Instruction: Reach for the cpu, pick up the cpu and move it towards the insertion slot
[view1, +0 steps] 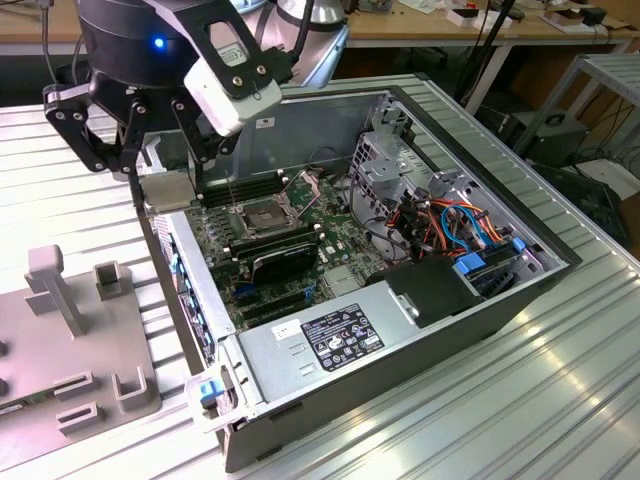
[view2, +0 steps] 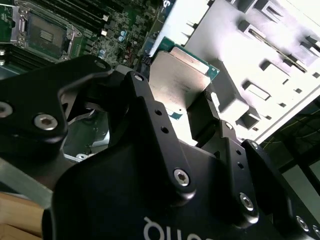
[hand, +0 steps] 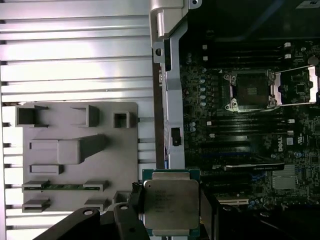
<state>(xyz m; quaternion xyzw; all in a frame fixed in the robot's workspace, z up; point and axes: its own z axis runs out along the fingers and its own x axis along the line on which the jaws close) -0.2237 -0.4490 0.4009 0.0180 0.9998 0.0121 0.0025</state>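
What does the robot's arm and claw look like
The claw is matte black, built of jointed link bars studded with silver screws. A round black wrist body above it carries a small blue light, with a white box-shaped module mounted beside it. White lettering marks its black housing in the second wrist view.

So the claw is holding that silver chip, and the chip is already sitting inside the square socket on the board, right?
Not quite. The claw does hold the cpu, but the chip is not in the insertion slot. In the first wrist view the socket stands open with its dark centre bare, apart from the chip, which hangs near the edge of the computer case.
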